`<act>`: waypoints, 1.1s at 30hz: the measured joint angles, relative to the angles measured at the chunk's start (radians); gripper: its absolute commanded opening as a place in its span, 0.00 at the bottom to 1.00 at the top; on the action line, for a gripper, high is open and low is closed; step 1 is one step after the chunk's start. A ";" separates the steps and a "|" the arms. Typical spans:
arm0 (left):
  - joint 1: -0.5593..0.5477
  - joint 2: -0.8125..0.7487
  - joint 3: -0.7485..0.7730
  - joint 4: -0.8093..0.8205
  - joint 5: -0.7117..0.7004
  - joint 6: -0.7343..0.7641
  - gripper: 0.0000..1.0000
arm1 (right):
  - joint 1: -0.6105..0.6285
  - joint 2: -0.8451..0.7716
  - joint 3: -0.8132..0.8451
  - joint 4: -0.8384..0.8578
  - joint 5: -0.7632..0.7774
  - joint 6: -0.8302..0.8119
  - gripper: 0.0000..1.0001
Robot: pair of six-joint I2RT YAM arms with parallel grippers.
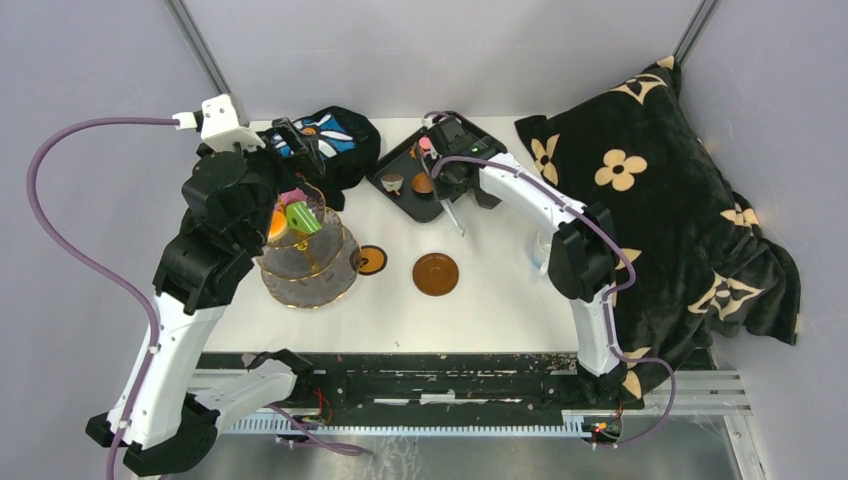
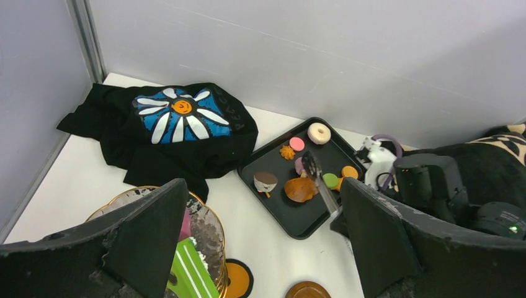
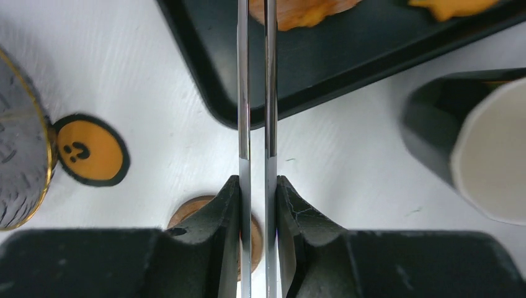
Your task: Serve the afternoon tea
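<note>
Pastries (image 2: 301,189): small, bright, strewn on black tray (image 2: 310,220) mid-frame. Gaped left jaws wide; pinched tongs (image 3: 244,93) in right jaws.

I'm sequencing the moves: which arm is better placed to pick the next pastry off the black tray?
Right. The right gripper is shut on metal tongs whose tips hang over the tray beside pastries; the left gripper is open, empty, by the stand.

A three-tier clear gold-rimmed glass stand (image 1: 300,287) stands upright, holding green, orange and pink toy pastries (image 1: 303,217) on top; a brown round saucer (image 1: 436,274) lies flat nearby.
</note>
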 measured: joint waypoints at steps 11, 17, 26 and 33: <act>0.000 -0.003 -0.001 0.000 0.003 0.000 0.99 | -0.090 -0.023 -0.103 0.034 0.164 -0.002 0.01; 0.000 -0.003 -0.005 0.000 0.006 0.000 0.99 | -0.102 -0.019 -0.158 0.057 0.195 -0.003 0.01; 0.000 -0.001 -0.006 0.000 0.008 0.000 0.99 | -0.139 -0.002 -0.198 0.093 0.272 0.002 0.01; 0.000 0.010 -0.006 0.001 0.016 0.000 0.99 | -0.179 0.000 -0.250 0.104 0.335 0.012 0.01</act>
